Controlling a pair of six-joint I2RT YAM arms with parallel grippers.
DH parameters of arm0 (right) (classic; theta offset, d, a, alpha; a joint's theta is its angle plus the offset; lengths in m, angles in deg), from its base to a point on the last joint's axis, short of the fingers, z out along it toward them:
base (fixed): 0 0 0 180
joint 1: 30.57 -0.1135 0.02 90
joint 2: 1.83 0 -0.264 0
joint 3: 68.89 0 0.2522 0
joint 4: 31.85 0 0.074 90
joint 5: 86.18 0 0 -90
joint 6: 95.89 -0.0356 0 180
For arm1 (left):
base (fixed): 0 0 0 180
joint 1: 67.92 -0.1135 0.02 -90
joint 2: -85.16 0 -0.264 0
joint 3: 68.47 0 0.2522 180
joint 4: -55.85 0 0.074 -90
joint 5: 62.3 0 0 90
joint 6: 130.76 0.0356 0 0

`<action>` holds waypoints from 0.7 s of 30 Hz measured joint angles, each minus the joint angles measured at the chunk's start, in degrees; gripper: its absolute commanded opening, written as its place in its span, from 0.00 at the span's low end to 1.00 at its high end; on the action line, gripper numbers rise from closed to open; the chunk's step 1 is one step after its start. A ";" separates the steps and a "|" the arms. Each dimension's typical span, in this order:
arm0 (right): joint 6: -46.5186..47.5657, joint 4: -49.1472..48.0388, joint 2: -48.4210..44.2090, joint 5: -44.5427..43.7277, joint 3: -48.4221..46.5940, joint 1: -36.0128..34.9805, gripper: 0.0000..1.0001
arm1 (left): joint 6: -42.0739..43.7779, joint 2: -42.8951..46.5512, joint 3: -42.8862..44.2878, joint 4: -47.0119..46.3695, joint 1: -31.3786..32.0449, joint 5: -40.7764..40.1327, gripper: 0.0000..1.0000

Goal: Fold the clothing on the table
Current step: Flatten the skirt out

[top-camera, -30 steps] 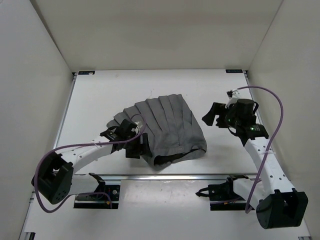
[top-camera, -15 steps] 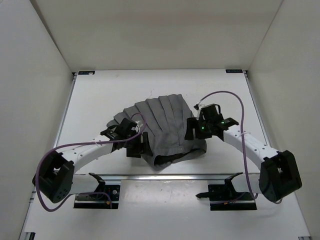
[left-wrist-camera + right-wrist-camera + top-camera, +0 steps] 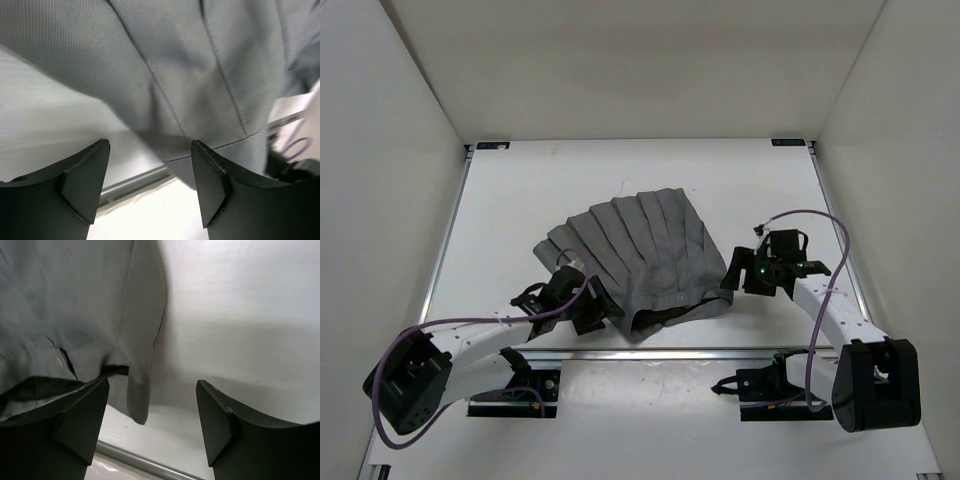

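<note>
Clothing: the clothing [image 3: 640, 255] lies fanned out on the table [image 3: 510, 190], a little toward 6 o'clock from the middle. Its pleats run out toward 12, and the darker inner side peeks out at the near opening.
Left fingers: the left fingers [image 3: 592, 308] sit low at the garment's 8 o'clock corner, spread wide and empty. In the wrist view the stitched hem lies just ahead of the gap, not yet clamped.
Right fingers: the right fingers [image 3: 734, 272] are at the 4 o'clock edge, also parted with nothing between them. The corner of the cloth sits toward the left finger, with bare table beyond.
Step in hand: by my read, this is the approach for a first fold, each arm lining up on a near corner.
Next move: both need to slide under or onto the edge and pinch both layers together. Then it's probably a lift and carry toward 12 o'clock.
Watch for: catching only the top layer at that open edge.
</note>
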 measured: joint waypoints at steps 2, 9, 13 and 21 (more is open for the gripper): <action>-0.11 -0.31 1.46 1.18 1.33 -1.44 0.67 | -3.89 1.73 -2.69 -4.17 0.90 -1.16 0.78; -1.25 -6.01 6.86 5.66 1.66 -2.91 0.55 | -12.83 2.60 -7.76 -15.21 2.34 -3.43 0.72; -1.60 -8.13 10.16 6.47 1.64 -2.97 0.21 | -14.80 -0.79 -7.76 -18.23 3.15 -4.72 0.39; -2.34 -8.26 13.16 6.54 -0.42 -3.06 0.00 | -13.64 -4.37 -6.91 -19.78 2.05 -4.76 0.00</action>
